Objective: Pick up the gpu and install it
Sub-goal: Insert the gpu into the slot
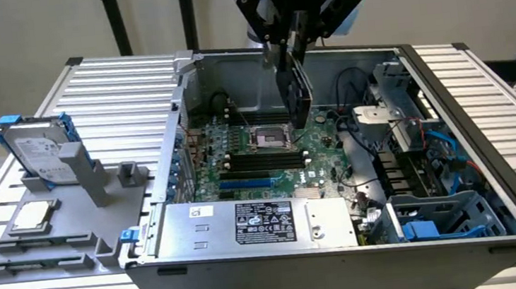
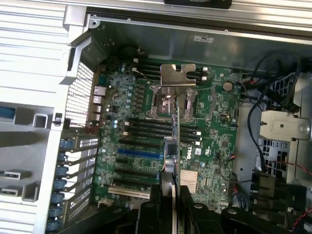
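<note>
Above the open computer case point(image 1: 346, 271): gpu point(image 1: 294, 91) clamped in the gripper point(image 1: 289, 53), clear of the motherboard point(image 1: 270, 164).

On the slatted aluminium worktop point(image 1: 499, 93) the case lies on its side with the panel off, and the green motherboard faces up inside it. A silver power supply point(image 1: 246, 224) sits along the near wall of the case. The grey fixture point(image 1: 58, 227) stands on the worktop at the exterior view's left. It carries the hard drive point(image 1: 41, 155) with blue rails, upright, and the small square cpu chip point(image 1: 33, 217), lying flat. The gripper is closed on the upper edge of the gpu, which hangs on edge over the cpu socket point(image 1: 271, 137) area. From the wrist view the card point(image 2: 176, 136) appears edge-on between the gripper fingers point(image 2: 165, 187), its silver end bracket point(image 2: 178, 75) farthest from them.
</note>
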Tool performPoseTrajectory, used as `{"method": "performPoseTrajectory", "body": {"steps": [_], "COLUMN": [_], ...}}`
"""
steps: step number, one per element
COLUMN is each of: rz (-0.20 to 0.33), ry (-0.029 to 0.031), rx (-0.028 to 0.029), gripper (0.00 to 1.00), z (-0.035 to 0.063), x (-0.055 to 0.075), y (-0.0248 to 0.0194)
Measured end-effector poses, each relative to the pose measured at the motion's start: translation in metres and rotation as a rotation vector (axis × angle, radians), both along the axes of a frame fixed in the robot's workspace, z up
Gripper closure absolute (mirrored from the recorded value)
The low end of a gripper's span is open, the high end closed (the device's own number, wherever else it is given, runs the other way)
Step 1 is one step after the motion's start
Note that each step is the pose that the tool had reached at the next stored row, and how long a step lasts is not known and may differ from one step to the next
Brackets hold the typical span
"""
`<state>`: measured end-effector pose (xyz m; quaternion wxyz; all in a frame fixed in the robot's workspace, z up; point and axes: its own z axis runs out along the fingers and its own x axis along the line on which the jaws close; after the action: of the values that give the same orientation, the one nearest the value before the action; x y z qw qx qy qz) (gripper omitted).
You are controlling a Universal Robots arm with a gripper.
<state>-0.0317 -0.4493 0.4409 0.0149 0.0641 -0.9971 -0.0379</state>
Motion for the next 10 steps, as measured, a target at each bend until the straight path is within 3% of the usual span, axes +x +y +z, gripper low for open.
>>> {"method": "performPoseTrajectory", "body": {"steps": [10], "rz": [0.182], "ry": [-0.0001], "rx": [0.0000], "gripper": [0.73], "z": [0.0000], "x": [0.0000], "y": [0.0000]}}
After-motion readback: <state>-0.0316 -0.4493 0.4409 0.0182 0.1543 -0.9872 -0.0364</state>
